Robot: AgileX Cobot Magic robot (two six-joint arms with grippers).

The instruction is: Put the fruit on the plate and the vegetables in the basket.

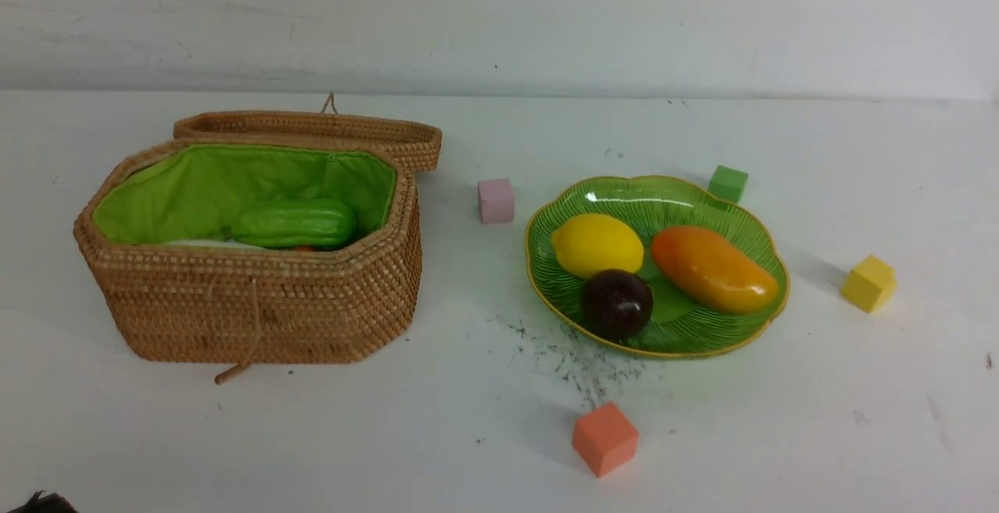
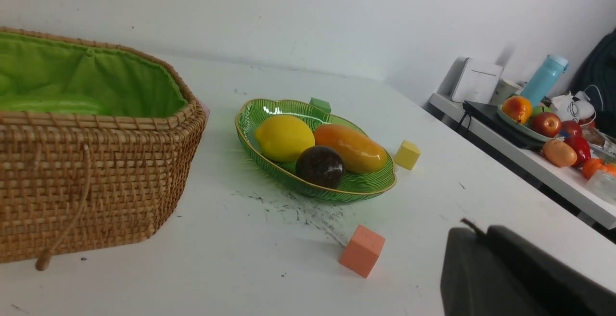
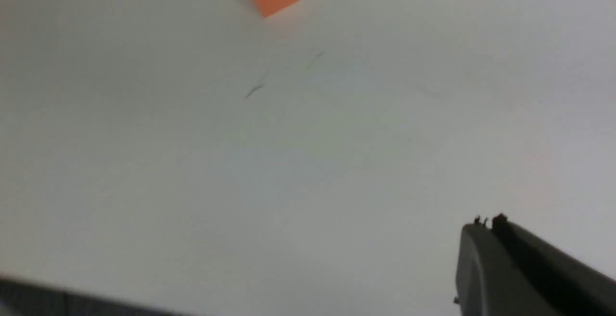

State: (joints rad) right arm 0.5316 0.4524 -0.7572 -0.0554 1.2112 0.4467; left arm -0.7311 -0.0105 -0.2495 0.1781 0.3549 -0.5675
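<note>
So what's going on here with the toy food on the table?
Nothing is being handled right now. The lemon, mango and mangosteen lie on the green plate. The cucumber lies in the open basket, with something white and something orange barely showing beneath it. Both arms are pulled back; the left tool and right tool are shut and empty.

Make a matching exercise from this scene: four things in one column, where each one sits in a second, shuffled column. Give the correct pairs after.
Things:
1. cucumber
2. mangosteen
3. orange cube
4. green cube

Places:
A. on the table behind the plate
B. inside the basket
C. on the plate, touching the lemon
D. on the table in front of the plate, nearest the robot

Pairs: 1-B, 2-C, 3-D, 4-A
</note>
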